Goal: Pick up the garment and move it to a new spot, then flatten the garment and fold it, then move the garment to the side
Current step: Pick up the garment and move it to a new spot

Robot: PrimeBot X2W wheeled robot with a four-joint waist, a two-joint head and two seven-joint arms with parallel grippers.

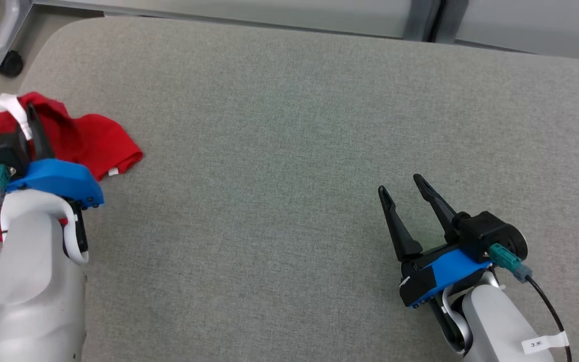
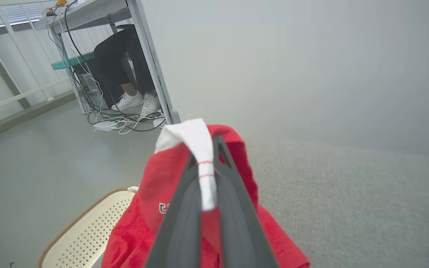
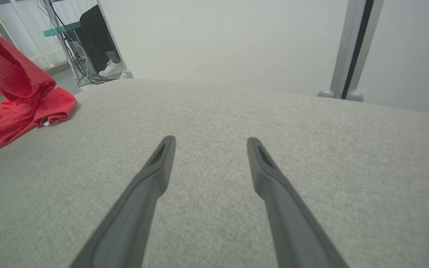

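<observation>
At the left edge of the tabletop (image 1: 289, 125), the left claw (image 2: 205, 152) is pinched shut on the white trim (image 2: 196, 137) of the red garment (image 1: 98, 141); the right claw (image 1: 399, 183) gapes empty. It looks light and limp; edge grips seem best.

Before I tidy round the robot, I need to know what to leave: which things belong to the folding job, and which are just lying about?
Job: red garment, left gripper shut on it, open right gripper, grey table.
Lying about: cream perforated basket, floor cables, a person's white shoes, caster wheel.
</observation>
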